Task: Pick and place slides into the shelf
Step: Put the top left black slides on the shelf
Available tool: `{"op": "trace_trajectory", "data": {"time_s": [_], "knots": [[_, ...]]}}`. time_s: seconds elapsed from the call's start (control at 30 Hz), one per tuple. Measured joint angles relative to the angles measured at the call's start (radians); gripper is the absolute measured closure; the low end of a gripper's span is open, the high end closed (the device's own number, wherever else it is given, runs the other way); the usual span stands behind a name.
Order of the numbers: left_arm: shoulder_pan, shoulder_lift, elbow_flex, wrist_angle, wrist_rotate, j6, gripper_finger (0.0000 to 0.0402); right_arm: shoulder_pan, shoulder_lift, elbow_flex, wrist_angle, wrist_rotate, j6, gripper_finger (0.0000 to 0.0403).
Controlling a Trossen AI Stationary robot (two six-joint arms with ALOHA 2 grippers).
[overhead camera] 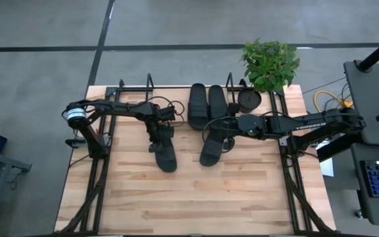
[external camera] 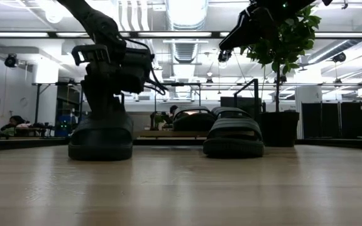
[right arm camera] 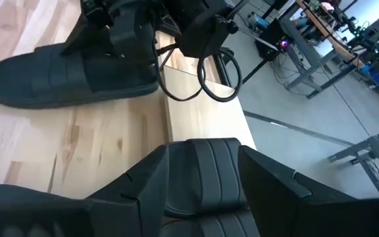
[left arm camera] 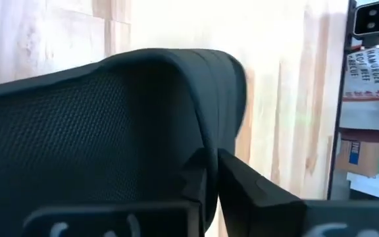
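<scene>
Two black slides (overhead camera: 207,104) lie side by side on the shelf (overhead camera: 179,95) at the table's far edge. A third slide (overhead camera: 166,150) lies on the table with my left gripper (overhead camera: 155,135) shut on it; it also shows in the low view (external camera: 100,135). The fourth slide (overhead camera: 214,146) rests on its sole on the table, as the low view (external camera: 234,138) shows. My right gripper (overhead camera: 226,129) is open above its far end and touches nothing. In the right wrist view the two slides on the shelf show between its fingers (right arm camera: 147,181). My left gripper pinches the edge of the slide's wide strap (left arm camera: 209,131) between its two fingers (left arm camera: 245,184). The fingers come from above, pointing down. The slide stands level with its sole (external camera: 100,152) on the table.
A black plant pot (overhead camera: 249,100) with a green plant (overhead camera: 270,62) stands at the shelf's right end, close to my right arm. The shelf's black wire uprights (overhead camera: 150,84) rise at its ends. The table's near half (overhead camera: 196,197) is bare wood.
</scene>
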Motion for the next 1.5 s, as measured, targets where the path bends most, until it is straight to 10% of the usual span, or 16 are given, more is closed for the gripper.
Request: {"op": "trace_trajectory", "data": {"time_s": [0.43,0.8,1.5], "knots": [[0.011,-0.197,0.076,-0.04,0.194,-0.095,0.04,0.207,0.0,-0.005,0.172,0.005,-0.336,0.0233],[0.003,-0.402,0.107,0.339,0.179,-0.379,0.0401,0.366,0.112,-0.01,0.289,0.151,-0.682,0.0246],[0.002,-0.432,0.103,0.377,0.108,-0.395,0.0401,0.359,0.313,0.105,0.488,0.289,-1.158,0.0213]]}}
